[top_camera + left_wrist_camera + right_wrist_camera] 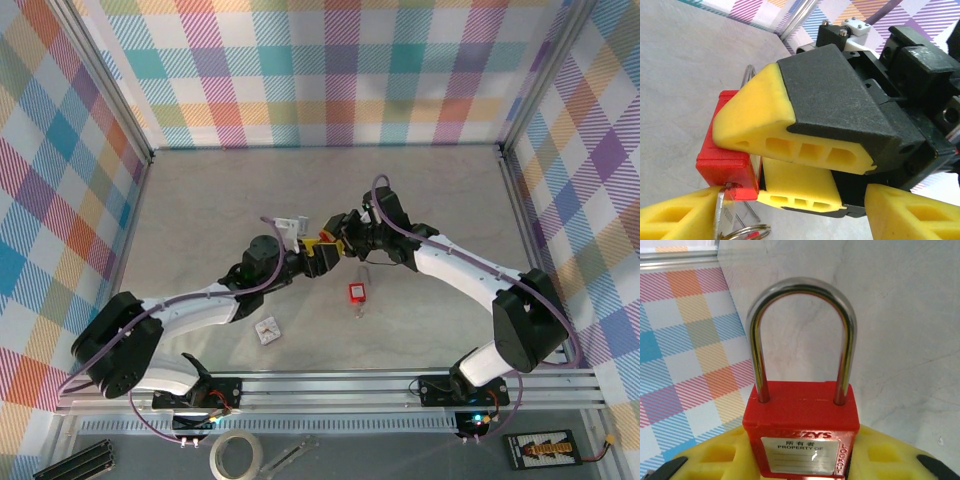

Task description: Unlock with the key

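Note:
My right gripper (802, 462) is shut on the body of a red padlock (802, 412), which has a steel shackle and a silver "PROPERTY OF" label; the shackle sits down in the body. In the left wrist view the padlock (722, 160) is clamped between the right arm's yellow fingers (755, 125). A silver key (720, 212) with a key ring (742, 232) sticks into the padlock's underside. My left gripper (792, 202) is open, its yellow pads wide apart, and the key lies right beside the left pad (675, 217). Both grippers meet at mid-table (322, 245).
A second small red padlock-like item (356, 293) lies on the table just in front of the grippers. A small white square tag (267, 331) rests near the left arm. Plaid walls enclose the table on three sides.

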Motion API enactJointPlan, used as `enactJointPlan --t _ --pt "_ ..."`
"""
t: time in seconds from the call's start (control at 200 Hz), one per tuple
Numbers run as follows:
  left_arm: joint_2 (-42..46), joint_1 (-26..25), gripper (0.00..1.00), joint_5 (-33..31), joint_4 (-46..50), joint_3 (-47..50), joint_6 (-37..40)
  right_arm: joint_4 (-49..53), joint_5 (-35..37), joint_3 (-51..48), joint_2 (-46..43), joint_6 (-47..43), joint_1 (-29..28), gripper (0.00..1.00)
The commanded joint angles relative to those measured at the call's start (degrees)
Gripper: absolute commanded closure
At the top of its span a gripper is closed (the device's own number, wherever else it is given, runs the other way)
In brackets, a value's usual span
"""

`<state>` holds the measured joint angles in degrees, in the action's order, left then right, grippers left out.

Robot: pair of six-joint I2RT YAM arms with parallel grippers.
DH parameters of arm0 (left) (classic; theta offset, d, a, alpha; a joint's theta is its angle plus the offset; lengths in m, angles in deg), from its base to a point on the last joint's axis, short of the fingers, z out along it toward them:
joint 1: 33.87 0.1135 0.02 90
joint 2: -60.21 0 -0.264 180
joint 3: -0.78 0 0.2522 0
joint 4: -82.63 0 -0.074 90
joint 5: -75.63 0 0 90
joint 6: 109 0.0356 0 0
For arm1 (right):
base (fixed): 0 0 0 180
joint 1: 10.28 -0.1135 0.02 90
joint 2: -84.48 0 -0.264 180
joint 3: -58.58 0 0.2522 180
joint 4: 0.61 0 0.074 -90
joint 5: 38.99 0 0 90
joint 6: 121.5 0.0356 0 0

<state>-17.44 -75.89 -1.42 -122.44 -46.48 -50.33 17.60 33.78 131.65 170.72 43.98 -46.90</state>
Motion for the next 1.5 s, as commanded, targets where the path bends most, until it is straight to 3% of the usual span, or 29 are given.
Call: enactJointPlan --t 0.0,0.515,1.05,1.495 --pt "3.2 0.1 0.3 5.6 -4.5 0.9 -1.5 0.5 -8.9 1.7 0.8 -1.7 -3.1 0.99" --pt "8.3 2.2 0.31 7.9 -1.9 5.2 -4.2 1.9 -8.3 2.1 1.4 -2.6 -2.1 0.99" --pt "14.7 4.0 0.35 6.1 5.5 8.9 -3.0 3.5 -8.0 2.8 1.3 -3.5 -0.7 1.0" --pt "12.6 4.1 0.6 6.2 6.1 8.6 -3.3 3.3 -8.0 2.7 1.4 -3.5 -0.6 1.0"
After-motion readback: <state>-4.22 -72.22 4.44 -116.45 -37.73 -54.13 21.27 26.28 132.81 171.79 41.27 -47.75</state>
